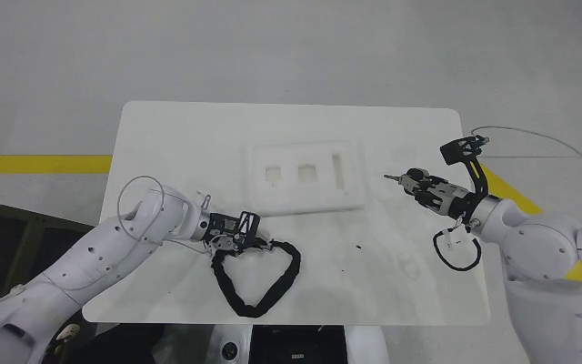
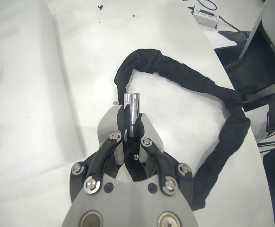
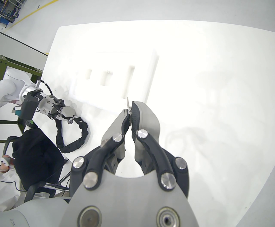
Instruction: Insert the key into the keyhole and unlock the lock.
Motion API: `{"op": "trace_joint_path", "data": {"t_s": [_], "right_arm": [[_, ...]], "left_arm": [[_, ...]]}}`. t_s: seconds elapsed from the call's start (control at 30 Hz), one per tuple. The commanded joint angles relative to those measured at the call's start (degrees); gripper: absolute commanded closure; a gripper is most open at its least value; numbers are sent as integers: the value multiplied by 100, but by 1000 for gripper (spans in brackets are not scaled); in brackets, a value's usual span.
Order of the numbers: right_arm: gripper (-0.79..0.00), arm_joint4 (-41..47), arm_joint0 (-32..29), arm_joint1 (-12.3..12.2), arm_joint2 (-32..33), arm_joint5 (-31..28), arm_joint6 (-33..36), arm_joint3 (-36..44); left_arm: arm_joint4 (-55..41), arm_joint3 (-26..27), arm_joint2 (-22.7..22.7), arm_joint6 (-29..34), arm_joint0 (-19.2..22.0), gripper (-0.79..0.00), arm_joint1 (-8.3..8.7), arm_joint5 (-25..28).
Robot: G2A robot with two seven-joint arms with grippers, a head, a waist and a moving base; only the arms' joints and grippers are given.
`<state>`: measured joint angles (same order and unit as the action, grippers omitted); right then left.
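Your left hand (image 2: pixel 131 114) grips the lock (image 2: pixel 132 103); your right hand (image 3: pixel 129 112) pinches the key (image 3: pixel 128 103). They sit well apart. Insertion and unlocking are not yet done.

Plain white bench (image 1: pixel 182 127) with rounded corners, parked on a smooth pale grey floor (image 1: pixel 273 45). Yellow stripe (image 1: pixel 55 164) with a dark edge painted on that floor at one side of the bench, another bit of yellow at the other. Off one end, a green metal frame (image 3: pixel 21 65) and a black cloth (image 3: pixel 36 157) slung over what looks like a chair. Small grey box (image 2: pixel 205 16) with cables down on the floor too. Bright, even light, soft shadows only.
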<state>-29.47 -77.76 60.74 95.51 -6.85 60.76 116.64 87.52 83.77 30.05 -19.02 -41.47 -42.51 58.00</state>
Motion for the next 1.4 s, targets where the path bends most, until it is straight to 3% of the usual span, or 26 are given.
{"op": "trace_joint_path", "data": {"t_s": [0.0,0.13,0.33,0.63,0.9,1.37], "right_arm": [[0,0,0,0,0,0,0,0],[0,30,-41,3,-59,-36,-97,1],[0,264,155,-4,-544,-211,91,-31],[0,675,791,23,-1516,-66,574,-25],[0,800,1297,89,-2368,294,662,115],[0,678,1772,168,-3208,735,577,155]], "left_arm": [[-80,-57,18,-95,7,0,-4,0],[-242,-158,58,-462,6,0,-2,0],[-186,-293,175,-1495,-5,0,28,-34],[659,-663,114,-3534,-36,0,-29,-807],[436,-1153,-311,-4069,358,0,-304,-1342],[757,-2124,-1064,-4517,818,0,-841,-1790]]}}
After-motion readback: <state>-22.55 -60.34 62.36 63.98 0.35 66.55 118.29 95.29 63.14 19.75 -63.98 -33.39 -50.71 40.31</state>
